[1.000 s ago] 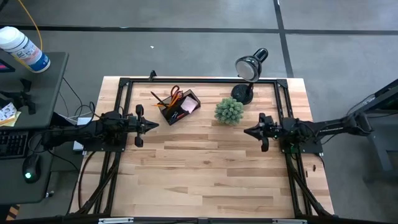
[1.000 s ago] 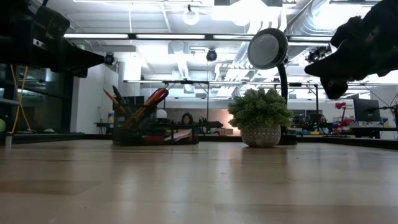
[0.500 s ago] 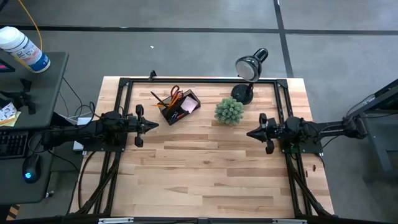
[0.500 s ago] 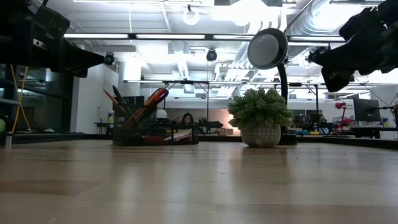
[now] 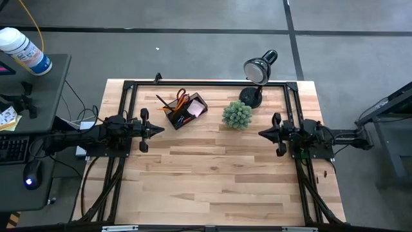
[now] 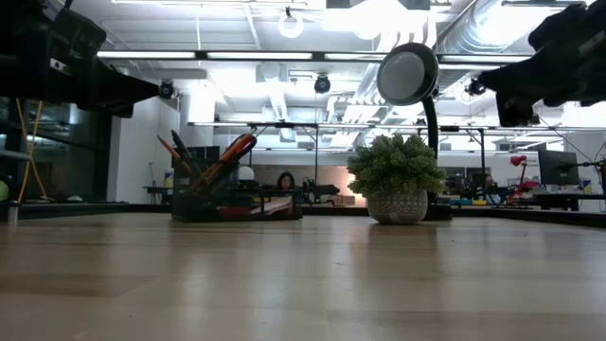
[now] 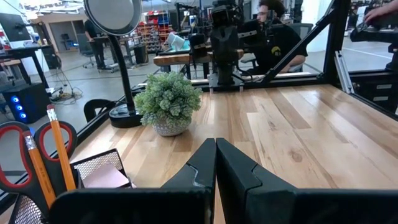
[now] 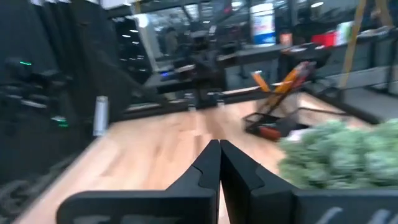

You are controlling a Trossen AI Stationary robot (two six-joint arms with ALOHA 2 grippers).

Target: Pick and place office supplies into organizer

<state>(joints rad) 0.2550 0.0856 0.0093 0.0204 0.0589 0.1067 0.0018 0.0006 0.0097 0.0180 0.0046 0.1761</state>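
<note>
The organizer is a small dark mesh box standing on the table's far half, left of the plant. Orange-handled scissors, pencils and a pink sticky-note pad sit in it. It also shows in the low view as the organizer and in the right wrist view as the organizer. My left gripper hovers shut at the table's left side, near the organizer. My right gripper hovers shut at the right side, just past the plant. Both hold nothing.
A green spiky plant in a pale pot stands between the organizer and my right gripper. A black desk lamp stands at the far edge behind it. A black frame runs along the table's far and side edges. Bare wood fills the near half.
My right arm has drawn back toward the table's right edge by a little and risen slightly in the low view, its fingers staying shut. My left arm has kept still. The organizer and its contents have not moved.
</note>
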